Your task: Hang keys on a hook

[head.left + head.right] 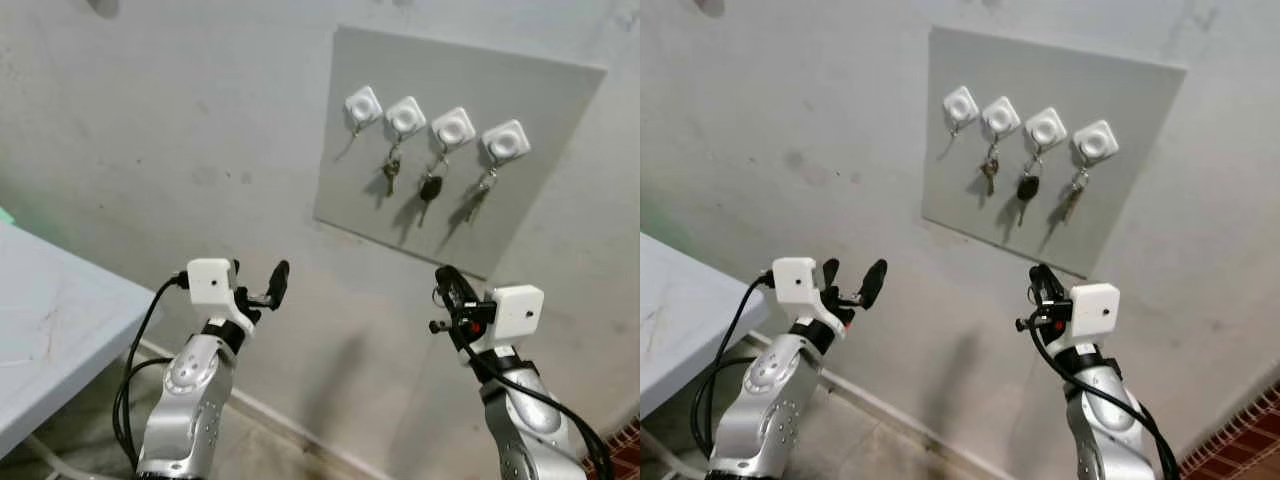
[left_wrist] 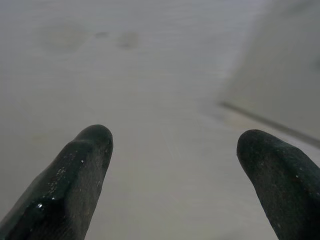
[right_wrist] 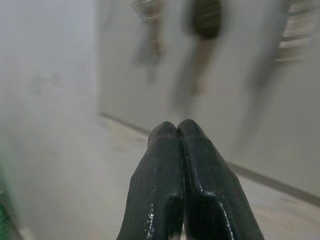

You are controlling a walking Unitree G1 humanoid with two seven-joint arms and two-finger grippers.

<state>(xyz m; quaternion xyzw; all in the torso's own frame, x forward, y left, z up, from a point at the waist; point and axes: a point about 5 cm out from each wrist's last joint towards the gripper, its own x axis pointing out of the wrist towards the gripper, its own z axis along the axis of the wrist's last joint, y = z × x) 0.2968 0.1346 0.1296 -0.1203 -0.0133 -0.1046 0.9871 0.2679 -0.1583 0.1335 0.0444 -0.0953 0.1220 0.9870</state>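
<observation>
A grey board [image 1: 520, 100] on the wall carries a row of white hooks. The leftmost hook [image 1: 363, 104] is bare. A bunch of metal keys [image 1: 391, 175] hangs from the second hook, a black key [image 1: 431, 187] from the third, and another bunch of keys [image 1: 478, 195] from the last. My right gripper [image 1: 447, 280] is raised below the board's lower edge, shut, and in the right wrist view its fingertips [image 3: 170, 135] press together with nothing showing between them. My left gripper [image 1: 852, 278] is open and empty, held up toward the bare wall left of the board.
A pale table [image 1: 50, 310] juts in from the left beside my left arm. A black cable [image 1: 130, 380] loops down along that arm. The wall meets the floor at a baseboard [image 1: 280, 415], and reddish flooring [image 1: 625, 445] shows at the lower right.
</observation>
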